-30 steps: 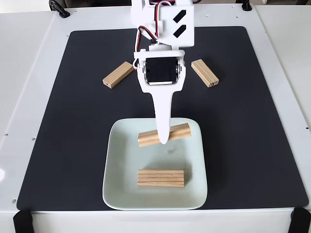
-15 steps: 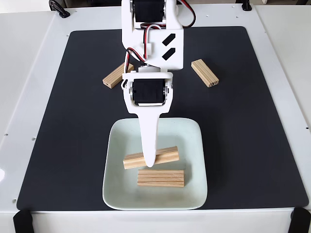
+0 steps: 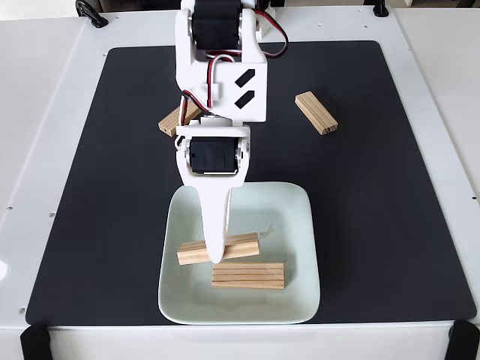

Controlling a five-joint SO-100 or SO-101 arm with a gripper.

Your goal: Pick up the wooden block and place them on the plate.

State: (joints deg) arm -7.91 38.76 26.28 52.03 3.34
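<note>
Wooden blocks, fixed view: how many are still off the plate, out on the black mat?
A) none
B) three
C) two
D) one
C: one block lies on the black mat at upper right, another is partly hidden behind the arm; the other two sit over the plate.

Black mat [image 3: 405, 187] on white table [image 3: 45, 112]

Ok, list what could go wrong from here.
1. The held block hangs tilted just above the lying block on the plate; released now, it may land on that block's edge and tip or slide.
2. The tool could nudge the lying block if it goes lower.
3. The arm's body covers part of the left mat block, and swinging back could clip it.
</note>
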